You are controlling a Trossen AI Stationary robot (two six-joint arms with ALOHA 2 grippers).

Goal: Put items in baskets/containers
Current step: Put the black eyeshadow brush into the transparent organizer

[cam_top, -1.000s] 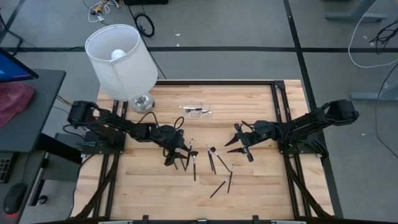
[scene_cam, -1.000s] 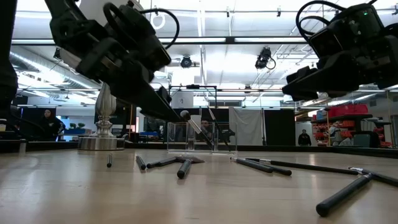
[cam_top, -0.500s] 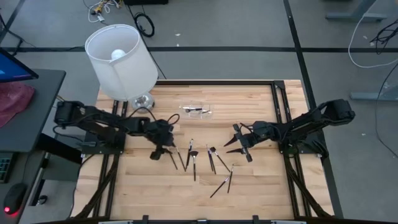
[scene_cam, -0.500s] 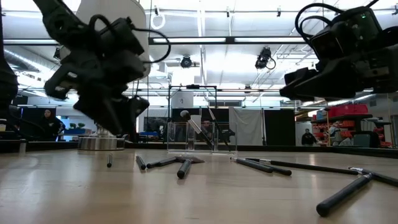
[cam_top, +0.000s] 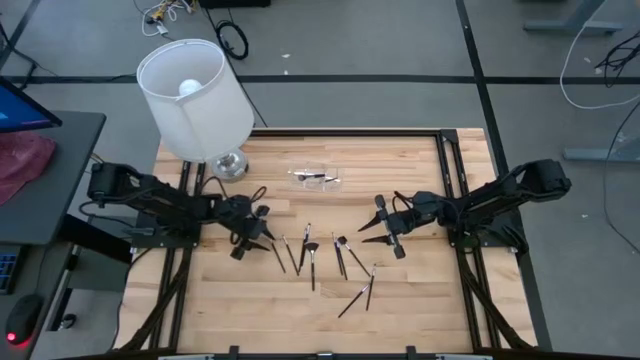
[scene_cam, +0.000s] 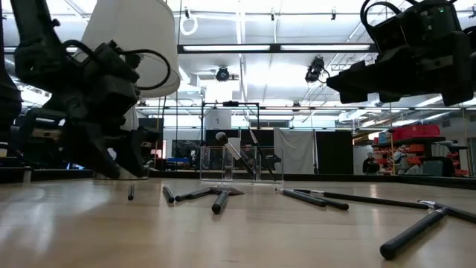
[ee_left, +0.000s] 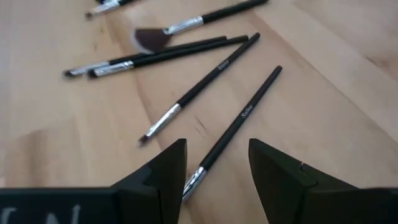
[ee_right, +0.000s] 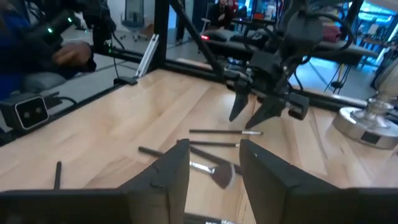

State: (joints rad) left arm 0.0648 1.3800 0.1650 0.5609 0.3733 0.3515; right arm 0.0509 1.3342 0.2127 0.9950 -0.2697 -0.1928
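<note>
Several thin dark-handled makeup brushes [cam_top: 312, 262] lie flat and scattered on the wooden table's middle. A small clear container [cam_top: 317, 178] stands toward the far edge, with a few brushes leaning in it [scene_cam: 238, 156]. My left gripper [cam_top: 262, 238] hovers open, low over the table just left of the brushes. In the left wrist view its fingers stand either side of the silver-collared end of one brush [ee_left: 236, 124] without touching it. My right gripper [cam_top: 372, 222] hangs open above the table, right of the brushes, pointing toward them [ee_right: 214, 168].
A lamp with a white shade [cam_top: 195, 95] and silver base [cam_top: 228, 163] stands at the table's far left corner. Black frame rails [cam_top: 445, 190] run along the table's sides. Bare wood lies toward the near edge [cam_top: 300, 325]. People show in the room behind.
My left gripper has drawn back toward the table's left edge, off the brush cluster, sinking lower and rolling about its own line; its fingers stay as wide apart. My right gripper has tipped its fingers up a little, staying in place. The brushes lie as before.
</note>
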